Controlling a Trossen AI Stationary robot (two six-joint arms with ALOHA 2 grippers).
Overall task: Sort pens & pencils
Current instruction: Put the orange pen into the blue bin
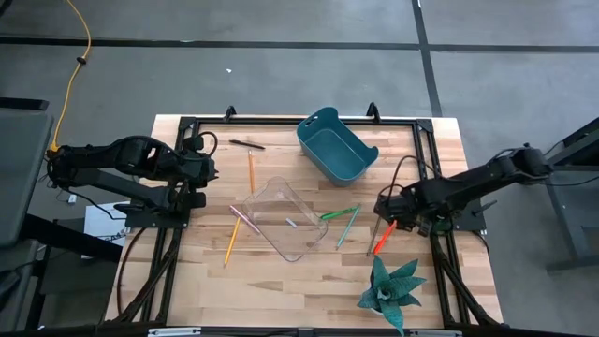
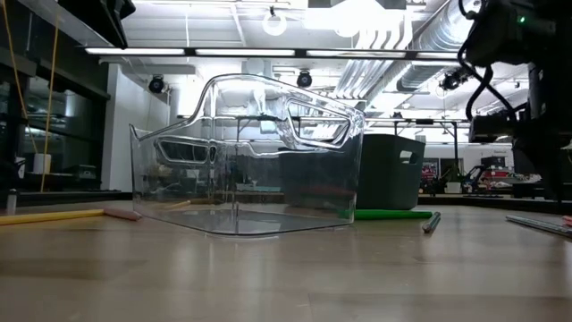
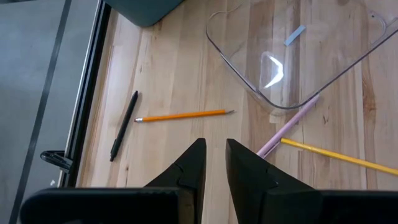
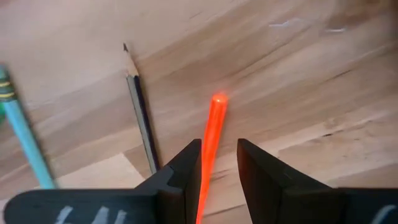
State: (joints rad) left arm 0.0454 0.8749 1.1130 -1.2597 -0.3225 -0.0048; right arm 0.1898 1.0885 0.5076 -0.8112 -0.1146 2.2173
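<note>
My right gripper [image 1: 386, 220] [image 4: 219, 146] is near the table's right side, open at the red-orange pen [image 1: 381, 242]. A dark grey pencil-like stick [image 4: 142, 118] and the teal pencil [image 4: 22, 130] lie on the wood beside it. A green pen [image 1: 339, 213] lies by the clear bin [image 1: 281, 217]. My left gripper [image 1: 208, 173] [image 3: 214, 144] hovers left of that bin, open by a narrow gap, holding nothing. Ahead of it lie an orange pencil [image 3: 183, 115], a black pen [image 3: 123, 124], a yellow pencil [image 3: 339, 155] and a pink stick [image 3: 286, 127]. My right gripper has the red-orange pen [image 4: 210, 155] between its two fingers. The pen lies along the fingers, not across them, and one end [image 4: 218, 99] sticks out past the fingertips. From above, the pen slants away from the gripper toward the near edge. Whether it is clear of the table cannot be seen.
A teal bin [image 1: 335, 145] stands at the far middle of the table. The clear bin lies tilted at the centre [image 2: 250, 161]. A teal plant-like ornament [image 1: 391, 290] sits near the right near corner. Black frame rails [image 1: 173, 234] run along both sides.
</note>
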